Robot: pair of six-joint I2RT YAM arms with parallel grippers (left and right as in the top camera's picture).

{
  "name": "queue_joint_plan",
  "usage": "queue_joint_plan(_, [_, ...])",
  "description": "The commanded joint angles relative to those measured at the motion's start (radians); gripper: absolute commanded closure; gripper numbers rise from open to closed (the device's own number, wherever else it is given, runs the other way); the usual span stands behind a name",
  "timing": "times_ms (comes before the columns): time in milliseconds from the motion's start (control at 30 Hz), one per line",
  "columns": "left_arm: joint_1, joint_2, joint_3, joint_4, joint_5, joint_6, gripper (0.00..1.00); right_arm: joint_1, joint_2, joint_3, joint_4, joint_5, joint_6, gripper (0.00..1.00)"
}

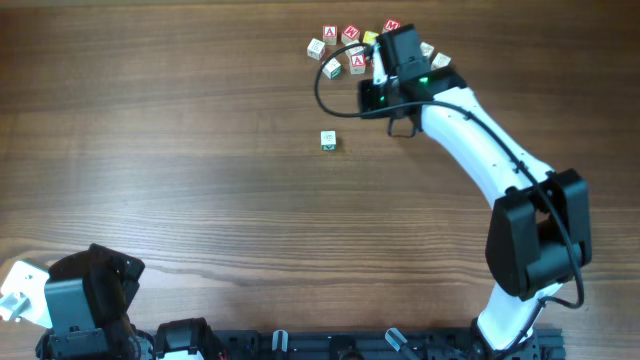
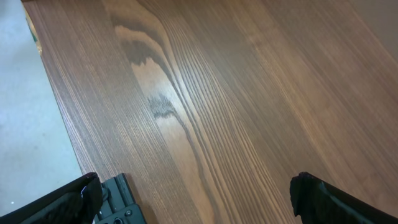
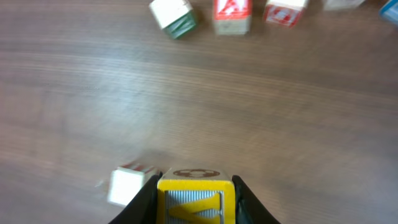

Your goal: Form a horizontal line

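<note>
My right gripper (image 3: pixel 196 202) is shut on a yellow letter cube (image 3: pixel 196 198) and holds it well above the wood. In the overhead view the right gripper (image 1: pixel 379 63) is at the right side of the loose cube cluster (image 1: pixel 340 48). A lone white cube with a green mark (image 1: pixel 327 140) stands apart, nearer and to the left. No row of touching cubes shows. My left gripper (image 2: pixel 196 199) is open and empty over bare wood at the front left corner.
A white cube with red stripes (image 3: pixel 127 185) lies just left of the right fingers. Further off lie a white and green cube (image 3: pixel 174 15), a red A cube (image 3: pixel 232 12) and another red cube (image 3: pixel 284 12). The table's left edge (image 2: pixel 56 118) is near the left gripper.
</note>
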Motion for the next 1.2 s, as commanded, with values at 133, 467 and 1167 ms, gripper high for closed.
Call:
queue_joint_plan(133, [0.008, -0.007, -0.003, 0.002, -0.006, -0.013, 0.0, 0.114, 0.03, -0.175, 0.134, 0.085, 0.138, 0.8])
queue_joint_plan(467, [0.008, -0.007, -0.003, 0.002, -0.006, -0.013, 0.0, 0.13, 0.098, -0.188, 0.17, 0.182, 0.206, 0.69])
queue_joint_plan(1167, [0.008, -0.007, -0.003, 0.002, -0.006, -0.013, 0.0, 0.128, -0.059, -0.207, 0.037, 0.14, 0.101, 0.19])
